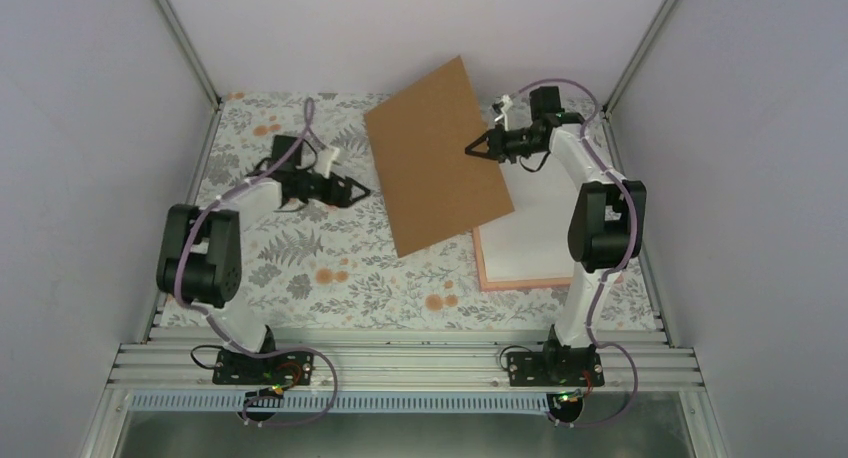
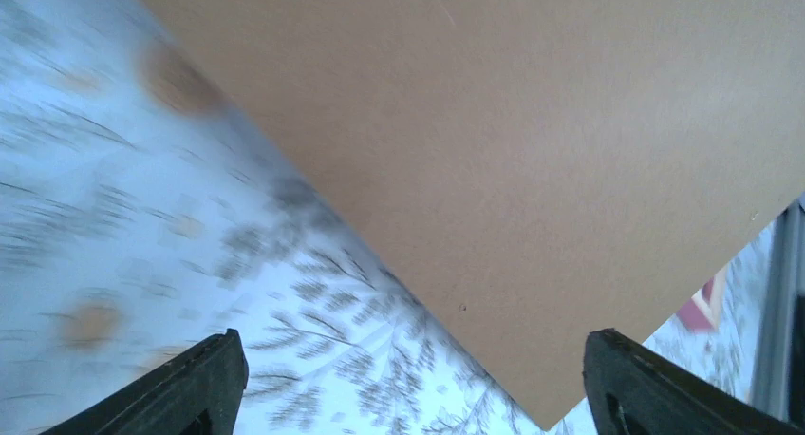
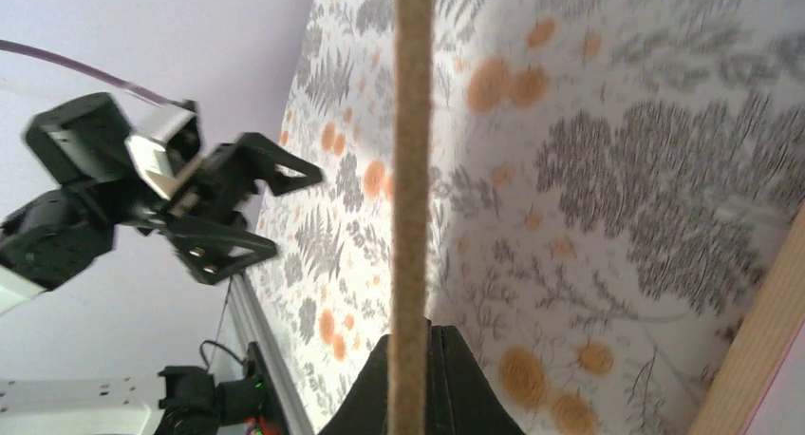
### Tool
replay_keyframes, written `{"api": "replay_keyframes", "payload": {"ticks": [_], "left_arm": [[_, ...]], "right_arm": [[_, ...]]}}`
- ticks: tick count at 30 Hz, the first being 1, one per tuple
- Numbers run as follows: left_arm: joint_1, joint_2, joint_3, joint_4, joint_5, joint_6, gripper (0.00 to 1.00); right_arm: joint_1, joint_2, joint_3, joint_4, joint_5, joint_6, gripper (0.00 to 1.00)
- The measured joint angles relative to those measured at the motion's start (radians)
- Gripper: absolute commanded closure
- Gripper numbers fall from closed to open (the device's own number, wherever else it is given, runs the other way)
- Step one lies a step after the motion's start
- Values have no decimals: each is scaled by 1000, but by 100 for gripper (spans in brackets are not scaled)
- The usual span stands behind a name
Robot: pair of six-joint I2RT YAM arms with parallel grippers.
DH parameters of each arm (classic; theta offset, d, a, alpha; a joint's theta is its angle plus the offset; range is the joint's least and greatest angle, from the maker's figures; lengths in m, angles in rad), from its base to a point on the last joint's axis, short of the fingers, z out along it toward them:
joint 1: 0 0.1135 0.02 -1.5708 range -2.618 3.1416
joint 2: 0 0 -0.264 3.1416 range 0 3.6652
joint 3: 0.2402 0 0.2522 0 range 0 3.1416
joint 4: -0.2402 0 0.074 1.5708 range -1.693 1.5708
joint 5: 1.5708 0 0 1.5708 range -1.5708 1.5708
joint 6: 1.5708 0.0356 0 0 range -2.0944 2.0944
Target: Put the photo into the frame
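My right gripper (image 1: 472, 148) is shut on the right edge of a plain brown cardboard board (image 1: 437, 153) and holds it tilted above the table. The right wrist view shows the board edge-on (image 3: 413, 169) between my closed fingers (image 3: 418, 345). The pink frame (image 1: 520, 281) lies flat at the right, partly under the board. A white sheet (image 1: 545, 223) fills it; no printed picture shows. My left gripper (image 1: 358, 191) is open and empty just left of the board. In the left wrist view the board (image 2: 532, 169) hangs over the open gripper (image 2: 413, 387).
The table has a floral cloth (image 1: 320, 268). Grey walls close in the left, right and back. A metal rail (image 1: 400, 363) runs along the near edge. A corner of the frame (image 2: 707, 304) shows past the board in the left wrist view.
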Motion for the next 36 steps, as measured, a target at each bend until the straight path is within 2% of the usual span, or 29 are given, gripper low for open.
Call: {"api": "replay_keyframes", "payload": {"ticks": [2, 9, 12, 16, 21, 25, 32, 36], "left_arm": [[53, -58, 33, -24, -7, 7, 0], [251, -222, 180, -81, -35, -6, 0], [307, -272, 235, -108, -51, -18, 0], [355, -311, 320, -158, -104, -29, 0], [415, -339, 435, -195, -141, -32, 0], [481, -332, 552, -243, -129, -20, 0], [518, -220, 801, -399, 13, 101, 0], [497, -133, 880, -512, 103, 168, 0]], "right_arm": [[0, -1, 50, 8, 20, 0, 96], [17, -55, 202, 29, 169, -42, 96], [53, -136, 243, 66, 293, -116, 96], [145, -314, 208, 164, 484, -267, 96], [256, -574, 42, 352, 618, -574, 96], [274, -764, -210, 556, 655, -885, 96], [268, -1023, -758, 850, 663, -1418, 96], [268, -1139, -953, 920, 611, -1614, 96]]}}
